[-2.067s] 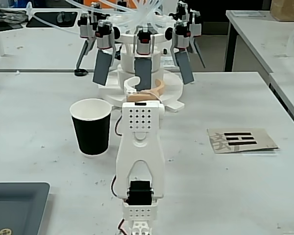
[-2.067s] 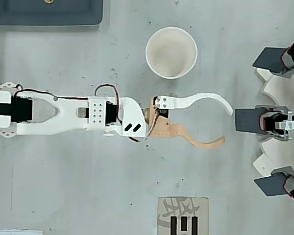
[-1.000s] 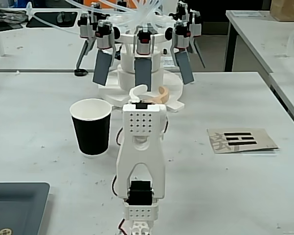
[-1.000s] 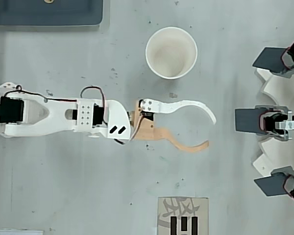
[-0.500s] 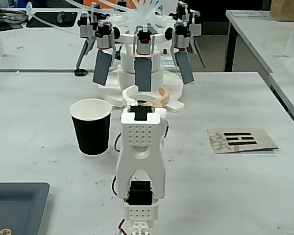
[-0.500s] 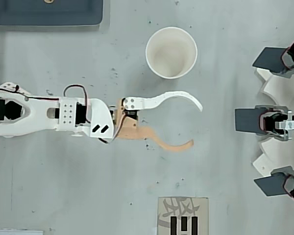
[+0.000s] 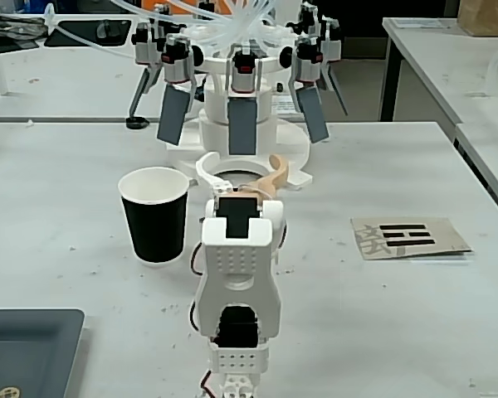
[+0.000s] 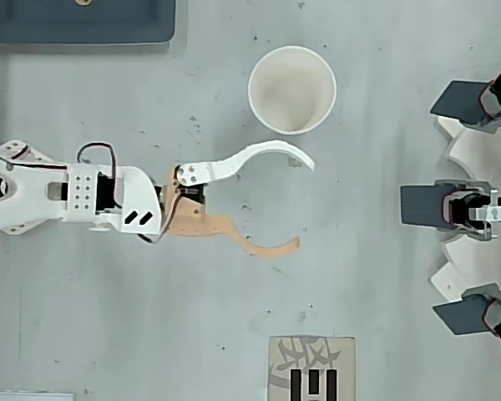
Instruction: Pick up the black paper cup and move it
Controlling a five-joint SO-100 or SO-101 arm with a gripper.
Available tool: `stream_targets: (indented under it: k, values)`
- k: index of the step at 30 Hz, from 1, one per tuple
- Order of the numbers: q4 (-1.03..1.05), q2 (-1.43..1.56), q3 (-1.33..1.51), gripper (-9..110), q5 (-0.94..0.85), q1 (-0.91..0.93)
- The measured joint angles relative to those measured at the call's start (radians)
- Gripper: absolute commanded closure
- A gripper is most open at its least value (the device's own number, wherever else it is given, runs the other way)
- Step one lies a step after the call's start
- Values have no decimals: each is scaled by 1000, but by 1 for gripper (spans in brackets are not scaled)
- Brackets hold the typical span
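Note:
The black paper cup (image 7: 154, 214) stands upright on the white table, left of the arm in the fixed view; from overhead its white inside and rim (image 8: 292, 89) show near the top middle. My gripper (image 8: 304, 202) is open, one white curved finger (image 8: 259, 155) and one tan finger (image 8: 263, 242) spread wide with nothing between them. It lies just below and left of the cup in the overhead view, apart from it. In the fixed view the gripper (image 7: 241, 165) pokes out behind the white arm body.
A white rig with dark grey paddles (image 7: 241, 108) stands at the far side, at the right edge (image 8: 476, 205) overhead. A dark grey tray (image 7: 25, 348) sits near the arm's base side. A printed card (image 7: 407, 236) lies on the table.
The arm has drawn back toward its base, away from the rig, with the gripper opening wider. The cup has not moved.

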Motion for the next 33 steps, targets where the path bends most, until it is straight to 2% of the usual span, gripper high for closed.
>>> stream_targets:
  k: [8, 22, 33]
  values:
    - [-54, 130, 144, 71, 34, 0]
    - [-173, 222, 337, 67, 44, -2]
    - [-258, 222, 388, 61, 43, -126]
